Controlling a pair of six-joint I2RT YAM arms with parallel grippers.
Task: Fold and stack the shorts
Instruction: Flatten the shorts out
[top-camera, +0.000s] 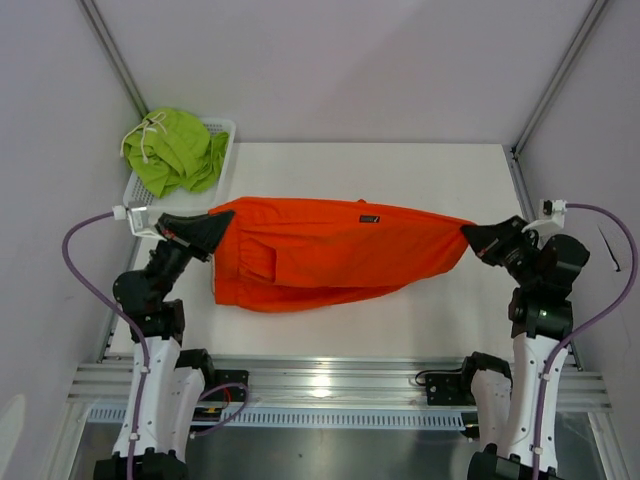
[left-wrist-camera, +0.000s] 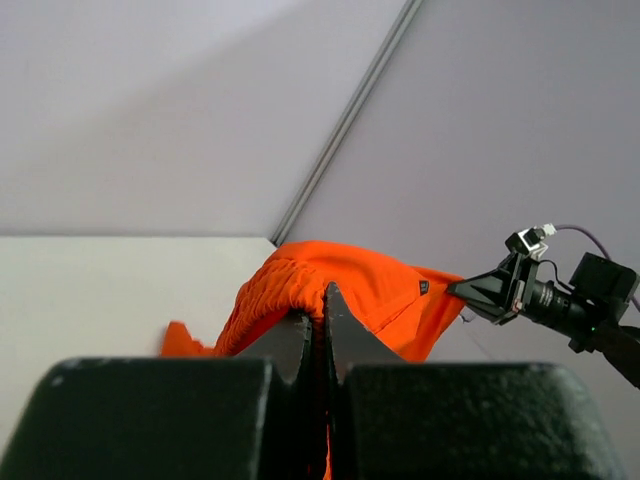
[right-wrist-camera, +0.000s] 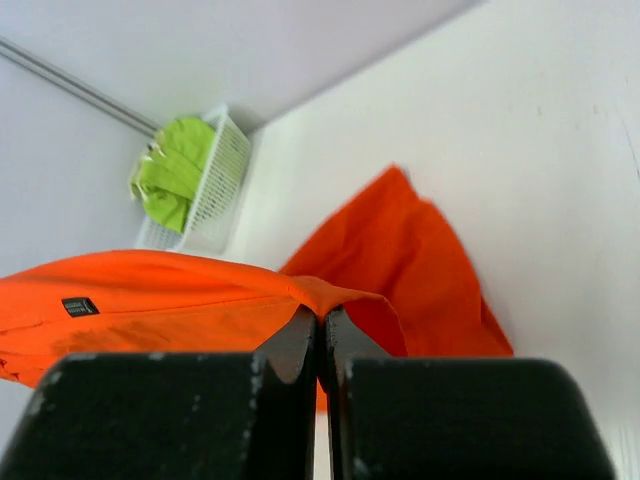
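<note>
Two ends of the orange shorts (top-camera: 330, 255) are pinched, by left gripper (top-camera: 218, 230) and right gripper (top-camera: 468, 238)
Pulling wider could slip fabric free

Basket (top-camera: 222, 140) holding bunched shorts (top-camera: 178, 150) sits behind stretched shorts (top-camera: 330, 255).

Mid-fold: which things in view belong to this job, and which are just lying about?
Job: orange shorts, pinched by left fingers and right fingers; lime green shorts, crumpled.
Lying about: white mesh basket holding the green pair; table.
</note>
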